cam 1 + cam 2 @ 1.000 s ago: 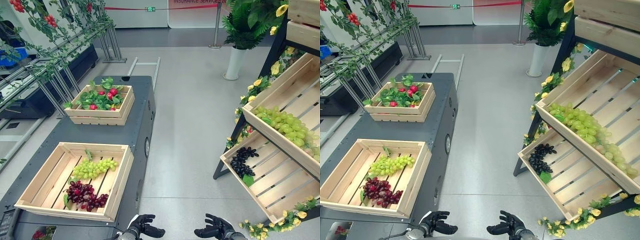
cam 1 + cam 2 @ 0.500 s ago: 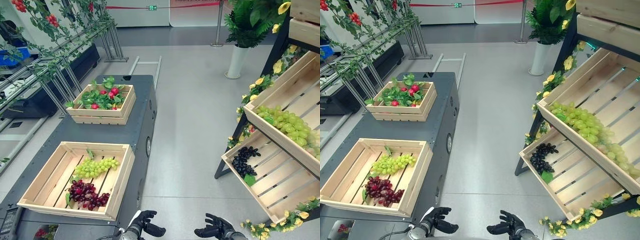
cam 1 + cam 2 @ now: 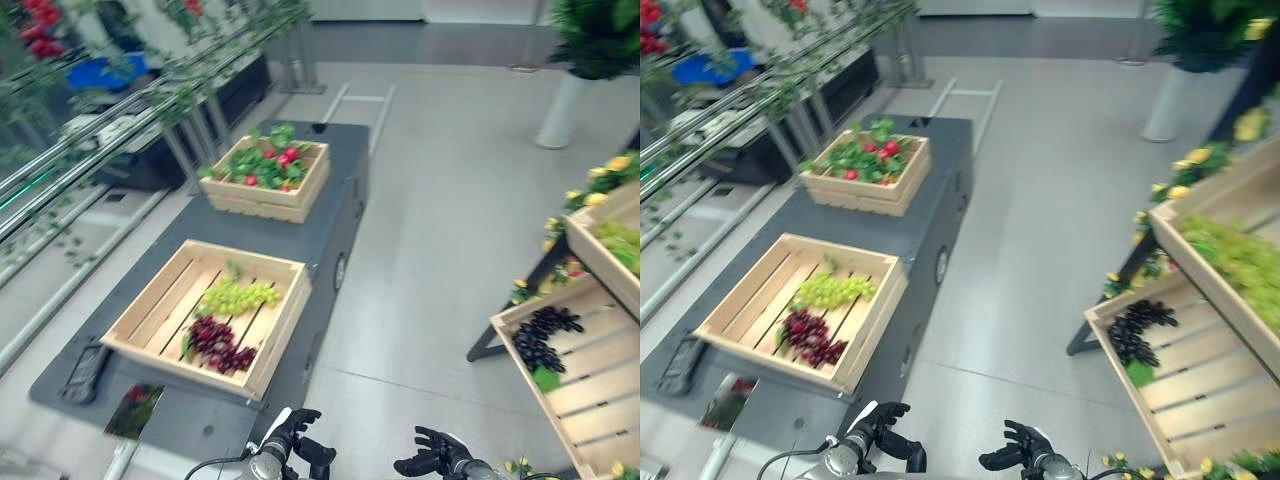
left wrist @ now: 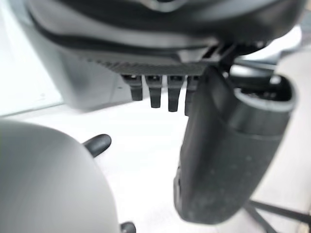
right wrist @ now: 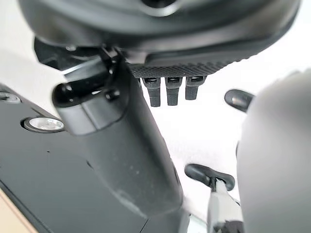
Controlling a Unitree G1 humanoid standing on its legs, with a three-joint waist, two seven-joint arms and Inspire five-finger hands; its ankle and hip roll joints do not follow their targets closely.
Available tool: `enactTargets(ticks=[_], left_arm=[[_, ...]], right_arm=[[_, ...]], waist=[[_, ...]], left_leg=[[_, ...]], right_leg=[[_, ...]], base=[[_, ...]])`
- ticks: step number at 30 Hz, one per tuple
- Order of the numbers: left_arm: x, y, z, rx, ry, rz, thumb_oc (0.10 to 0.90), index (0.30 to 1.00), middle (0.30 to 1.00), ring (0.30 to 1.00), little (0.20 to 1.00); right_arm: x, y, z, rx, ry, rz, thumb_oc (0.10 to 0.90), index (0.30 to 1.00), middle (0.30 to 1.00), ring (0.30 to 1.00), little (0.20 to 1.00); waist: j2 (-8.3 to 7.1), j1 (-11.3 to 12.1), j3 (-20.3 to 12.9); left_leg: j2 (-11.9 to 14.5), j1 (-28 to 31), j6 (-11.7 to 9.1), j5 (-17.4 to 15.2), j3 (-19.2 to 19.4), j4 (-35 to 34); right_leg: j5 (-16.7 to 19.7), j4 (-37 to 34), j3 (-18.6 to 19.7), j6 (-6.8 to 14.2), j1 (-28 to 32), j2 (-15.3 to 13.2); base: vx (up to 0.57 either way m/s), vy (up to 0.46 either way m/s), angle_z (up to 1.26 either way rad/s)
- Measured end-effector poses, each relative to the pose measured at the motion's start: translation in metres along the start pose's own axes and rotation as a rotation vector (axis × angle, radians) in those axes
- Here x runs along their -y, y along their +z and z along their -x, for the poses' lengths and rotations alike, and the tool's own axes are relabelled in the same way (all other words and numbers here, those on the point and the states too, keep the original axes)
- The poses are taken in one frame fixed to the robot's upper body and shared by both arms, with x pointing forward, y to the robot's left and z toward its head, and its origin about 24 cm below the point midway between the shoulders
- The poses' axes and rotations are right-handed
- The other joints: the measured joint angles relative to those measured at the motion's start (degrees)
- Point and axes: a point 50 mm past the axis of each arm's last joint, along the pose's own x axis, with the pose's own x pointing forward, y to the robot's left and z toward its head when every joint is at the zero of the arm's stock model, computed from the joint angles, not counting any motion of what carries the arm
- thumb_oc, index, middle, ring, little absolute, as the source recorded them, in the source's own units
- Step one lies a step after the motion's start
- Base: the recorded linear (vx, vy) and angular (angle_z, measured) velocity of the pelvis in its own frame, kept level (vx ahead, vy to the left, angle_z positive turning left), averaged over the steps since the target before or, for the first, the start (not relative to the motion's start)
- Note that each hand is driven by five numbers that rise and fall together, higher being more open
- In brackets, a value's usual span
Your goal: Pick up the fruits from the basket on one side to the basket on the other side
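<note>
— What do you have before you on the table (image 3: 330,215)?

— Your near wooden crate (image 3: 212,314) holds a green grape bunch (image 3: 237,296) with a dark red grape bunch (image 3: 218,343) just beside it, nearer you. A second, smaller crate (image 3: 266,180) stands farther along the same dark table, well apart, filled with green leaves and red fruit (image 3: 285,157).

— And on your right?

— A slanted wooden shelf stand (image 3: 1193,392) trimmed with yellow flowers. Its lower tray carries a black grape bunch (image 3: 1134,334); the tray above it carries green grapes (image 3: 1238,258).

— Where are your hands?

— Both low at the bottom edge, over the grey floor (image 3: 440,210), apart from every crate. Your left robot hand (image 3: 293,443) has its fingers loosely curled and grips nothing. Your right robot hand (image 3: 434,458) is the same, fingers relaxed, palm empty. The fruit all lies in crates and trays, none of it in either hand.
</note>
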Motion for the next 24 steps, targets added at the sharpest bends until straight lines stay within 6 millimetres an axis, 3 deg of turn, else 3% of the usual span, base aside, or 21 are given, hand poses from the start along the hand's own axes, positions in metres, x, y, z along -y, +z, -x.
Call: enactTargets(ticks=[1, 3, 4, 6, 7, 8, 10, 11, 12, 14, 16, 17, 18, 20, 22, 23, 24], left_arm=[[-0.001, -0.001, 0.000, -0.002, 0.002, -0.009, 0.800, 0.900, 0.900, 0.900, 0.900], [-0.003, 0.001, -0.001, 0.010, -0.010, -0.085, 0.800, 0.900, 0.900, 0.900, 0.900], [-0.007, 0.002, -0.002, 0.019, -0.014, -0.132, 0.800, 0.900, 0.900, 0.900, 0.900], [-0.016, -0.003, -0.001, 0.005, -0.007, -0.166, 0.800, 0.900, 0.900, 0.900, 0.900], [-0.024, -0.005, -0.001, -0.002, 0.009, -0.174, 0.800, 0.900, 0.900, 0.900, 0.900], [-0.027, -0.007, 0.000, -0.008, 0.016, -0.177, 0.800, 0.900, 0.900, 0.900, 0.900], [-0.028, -0.013, 0.001, -0.030, 0.014, -0.181, 0.800, 0.900, 0.900, 0.900, 0.900], [-0.025, -0.015, 0.002, -0.036, 0.006, -0.180, 0.800, 0.900, 0.900, 0.900, 0.900], [-0.024, -0.018, 0.003, -0.042, 0.002, -0.185, 0.800, 0.900, 0.900, 0.900, 0.900], [-0.022, -0.018, 0.003, -0.041, 0.005, -0.187, 0.800, 0.900, 0.900, 0.900, 0.900], [-0.018, -0.022, 0.005, -0.048, 0.014, -0.173, 0.800, 0.900, 0.900, 0.900, 0.900], [-0.017, -0.023, 0.006, -0.041, 0.032, -0.167, 0.800, 0.900, 0.900, 0.900, 0.900], [-0.017, -0.023, 0.007, -0.033, 0.048, -0.168, 0.800, 0.900, 0.900, 0.900, 0.900], [-0.019, -0.018, 0.007, 0.017, 0.088, -0.188, 0.800, 0.900, 0.900, 0.900, 0.900], [-0.027, -0.007, 0.005, 0.105, 0.160, -0.268, 0.800, 0.900, 0.900, 0.900, 0.900], [-0.034, 0.006, 0.005, 0.199, 0.215, -0.358, 0.800, 0.900, 0.900, 0.900, 0.900], [-0.037, 0.019, 0.006, 0.290, 0.254, -0.419, 0.800, 0.900, 0.900, 0.900, 0.900]], right_arm=[[0.000, 0.001, 0.000, 0.004, -0.007, -0.014, 0.800, 0.900, 0.900, 0.900, 0.900], [0.001, 0.006, -0.001, 0.016, -0.013, -0.042, 0.800, 0.900, 0.900, 0.900, 0.900], [0.002, 0.012, -0.002, 0.038, -0.016, -0.036, 0.800, 0.900, 0.900, 0.900, 0.900], [-0.002, 0.020, -0.004, 0.064, -0.004, -0.039, 0.800, 0.900, 0.900, 0.900, 0.900], [-0.006, 0.024, -0.005, 0.076, 0.007, -0.043, 0.800, 0.900, 0.900, 0.900, 0.900], [-0.008, 0.026, -0.005, 0.079, 0.012, -0.046, 0.800, 0.900, 0.900, 0.900, 0.900], [-0.009, 0.025, -0.005, 0.084, 0.016, -0.048, 0.800, 0.900, 0.900, 0.900, 0.900], [-0.009, 0.022, -0.005, 0.077, 0.017, -0.048, 0.800, 0.900, 0.900, 0.900, 0.900], [-0.009, 0.016, -0.004, 0.058, 0.014, -0.054, 0.800, 0.900, 0.900, 0.900, 0.900], [-0.006, 0.015, -0.003, 0.053, 0.006, -0.067, 0.800, 0.900, 0.900, 0.900, 0.900], [-0.005, 0.017, -0.004, 0.058, 0.006, -0.058, 0.800, 0.900, 0.900, 0.900, 0.900], [-0.006, 0.018, -0.004, 0.067, 0.012, -0.057, 0.800, 0.900, 0.900, 0.900, 0.900], [-0.007, 0.019, -0.004, 0.070, 0.014, -0.057, 0.800, 0.900, 0.900, 0.900, 0.900], [-0.005, 0.021, -0.004, 0.078, 0.010, -0.067, 0.800, 0.900, 0.900, 0.900, 0.900], [-0.004, 0.025, -0.004, 0.090, 0.010, -0.067, 0.800, 0.900, 0.900, 0.900, 0.900], [-0.002, 0.028, -0.004, 0.097, 0.006, -0.062, 0.800, 0.900, 0.900, 0.900, 0.900], [0.004, 0.028, -0.004, 0.097, -0.006, -0.058, 0.800, 0.900, 0.900, 0.900, 0.900]], waist=[[0.28, -0.1, 0.1], [1.46, -0.2, 1.1], [1.06, -0.2, 1.6], [-0.31, -0.7, 2.6], [-1.75, -1.4, 3.1], [-2.25, -1.8, 3.3], [-2.63, -3.0, 3.4], [-2.64, -3.6, 3.3], [-2.81, -4.0, 3.2], [-2.15, -3.5, 3.1], [-0.48, -2.3, 2.6], [-0.01, -2.1, 2.4], [0.01, -2.0, 2.4], [-0.12, -2.0, 2.5], [-1.55, -1.7, 3.5], [-2.78, -1.5, 4.6], [-3.05, -1.5, 5.0]], left_leg=[[0.2, 0.4, 0.2, 0.1, -0.1, -0.4], [0.9, 1.4, 1.0, -0.3, -0.3, -0.8], [0.6, 2.3, 1.8, -0.2, -0.5, -0.8], [0.4, 3.0, 2.3, -0.2, -1.9, -0.4], [0.4, 2.8, 2.5, -0.1, -3.5, -0.4], [0.4, 2.6, 2.5, -0.1, -4.2, -0.4], [0.4, 1.4, 2.5, -0.1, -7.2, -0.4], [0.0, 0.8, 2.4, -0.1, -9.0, -0.4], [-0.4, 0.6, 2.3, -0.2, -11.4, -0.6], [-0.2, 1.3, 1.6, -0.5, -11.3, -0.6], [1.3, 1.6, 0.4, -1.2, -9.6, -0.1], [1.8, 1.6, -1.3, -1.9, -9.4, 0.9], [1.9, 1.8, -1.4, -1.9, -9.0, 1.2], [1.8, 1.3, -1.9, -2.1, -6.7, 2.9], [0.8, -1.5, -2.6, -2.5, -6.1, 8.0], [-0.4, -3.8, -3.4, -1.9, -5.9, 11.8], [-0.9, -4.9, -3.8, -1.7, -4.6, 13.3]], right_leg=[[-1.0, 2.9, 0.2, -0.6, -1.1, -0.4], [-1.8, 17.0, 0.8, -1.5, -6.4, -2.1], [-2.0, 25.7, 3.0, -1.6, -10.6, -3.5], [-2.9, 28.4, 6.9, -1.8, -13.7, -2.7], [-2.9, 23.6, 9.4, -1.8, -13.9, -0.9], [-2.6, 20.7, 10.1, -2.0, -13.9, 0.0], [-2.3, 8.8, 15.9, -1.8, -13.4, 3.6], [-1.3, 4.0, 17.6, -2.0, -12.8, 4.4], [2.1, 1.8, 19.5, -2.0, -11.0, 5.2], [5.9, 0.3, 18.4, -3.2, -9.6, 5.3], [6.3, -1.3, 17.7, -4.1, -8.0, 6.6], [6.9, -3.1, 17.3, -4.9, -6.5, 7.2], [7.0, -3.9, 17.1, -5.1, -5.8, 7.4], [6.7, -4.6, 15.6, -6.0, -4.5, 7.5], [6.5, -4.6, 15.2, -6.3, -4.5, 6.6], [6.5, -4.5, 14.3, -6.4, -4.5, 5.6], [6.3, -4.3, 13.5, -6.6, -4.4, 5.0]], base=[[0.03, 0.145, 0.12], [0.03, 0.040, 0.06], [0.06, -0.071, 0.00], [0.12, -0.162, 0.30], [0.15, -0.206, 0.58], [0.15, -0.201, 0.65], [0.14, -0.206, 0.78], [0.16, -0.245, 1.08], [0.15, -0.222, 1.13], [0.14, -0.200, 0.77], [0.13, -0.153, 0.18], [0.04, -0.041, 0.13], [0.07, -0.049, 0.25], [0.03, 0.035, 0.32], [0.00, 0.094, 0.25], [0.01, 0.138, 0.30], [0.01, 0.185, 0.35]])
